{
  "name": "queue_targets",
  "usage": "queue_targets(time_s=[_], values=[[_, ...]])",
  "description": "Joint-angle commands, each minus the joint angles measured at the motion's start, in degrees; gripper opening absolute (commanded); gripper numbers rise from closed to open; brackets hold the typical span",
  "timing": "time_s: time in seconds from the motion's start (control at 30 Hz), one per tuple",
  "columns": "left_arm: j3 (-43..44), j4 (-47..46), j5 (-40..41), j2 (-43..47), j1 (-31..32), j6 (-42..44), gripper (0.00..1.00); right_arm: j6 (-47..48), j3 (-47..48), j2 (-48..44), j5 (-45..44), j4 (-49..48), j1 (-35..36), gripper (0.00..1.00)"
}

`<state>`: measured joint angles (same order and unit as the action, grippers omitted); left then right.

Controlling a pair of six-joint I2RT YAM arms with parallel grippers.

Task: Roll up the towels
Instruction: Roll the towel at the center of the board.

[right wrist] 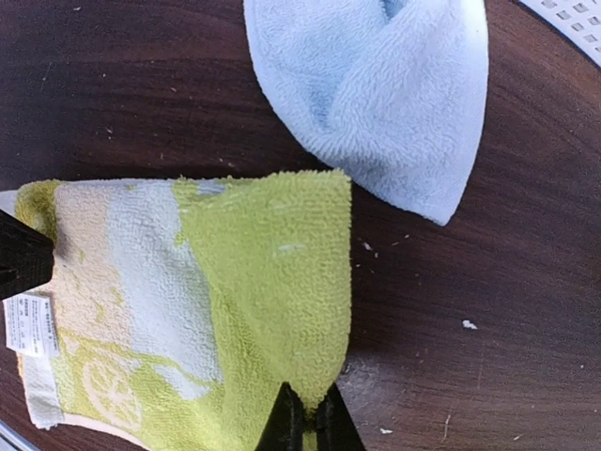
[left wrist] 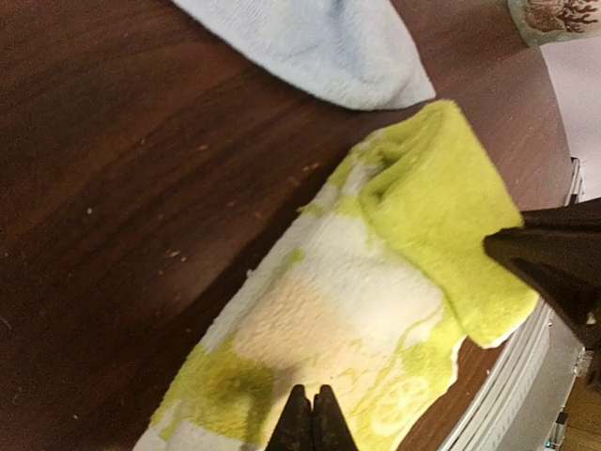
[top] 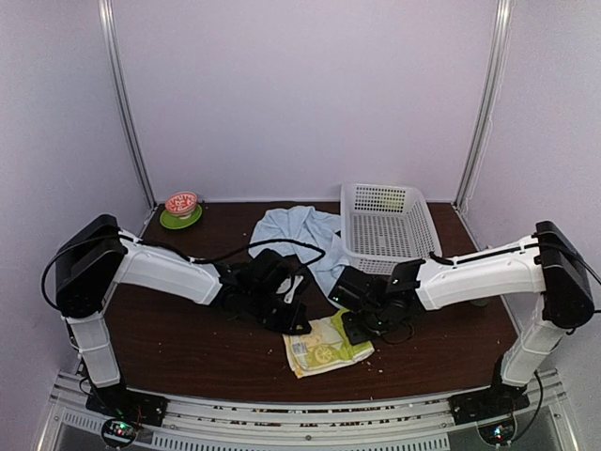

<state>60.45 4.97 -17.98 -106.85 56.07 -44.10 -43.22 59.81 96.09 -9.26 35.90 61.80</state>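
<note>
Okay, you've got 2 towels on the dark wood-grain bench (top: 188, 338). The yellow-green towel (top: 324, 348) lies near-centre, btw the two claws. It's terry pile, roughly rectangular, w/ pale circle and lemon-slice prints. One end is folded over, so a plain green flap covers part of the print. The light-blue towel (top: 300, 230) is plain and fluffy, bunched in a loose heap farther back. It sits just left of the white plastic lattice basket (top: 385, 225), w/ bare bench btw it and the green one.

Left claw (left wrist: 310, 413): fingers pressed shut, tips meeting over the printed end of the yellow-green towel. You can't tell whether cloth is caught btw them. Right claw (right wrist: 305, 413): closed on the edge of the folded green flap, w/ a bit of green showing btw the fingers.

- **Top view only:** the whole basket, plus at far left a green plate (top: 169, 222) w/ a red-and-white patterned bowl (top: 181, 202) on it.
- **Right wrist cam only:** a small white label (right wrist: 28, 324) at the towel's edge, beside the left claw's dark tip.
- **Left wrist cam:** the flap's doubled, puffy thickness.
- **Both wrist cams:** pale crumbs (right wrist: 467, 325) on the bench.

Count: 2 towels, 2 claws, 1 basket, 1 plate, 1 bowl, 1 label.
</note>
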Motion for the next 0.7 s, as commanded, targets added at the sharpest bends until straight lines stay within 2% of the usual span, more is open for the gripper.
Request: queue_targets(time_s=[0.0,0.33,0.6,0.67], values=[[-1.9,-0.2,1.4,-0.6,-0.4,1.4,0.00,-1.0,2.3,0.7,-5.5,4.1,0.7,0.00],[-4.3,-3.5,-0.3,-2.2,-0.4,0.4,0.00,-3.7,6.7,5.5,-3.9,3.3,3.4,0.00],[-5.8,-4.9,-0.9,-2.4,-0.4,0.1,0.00,-3.9,7.4,5.5,-2.7,2.1,3.8,0.00],[-6.1,-5.0,-0.9,-2.3,-0.4,0.0,0.00,-3.9,7.4,5.3,-2.1,1.7,4.0,0.04]])
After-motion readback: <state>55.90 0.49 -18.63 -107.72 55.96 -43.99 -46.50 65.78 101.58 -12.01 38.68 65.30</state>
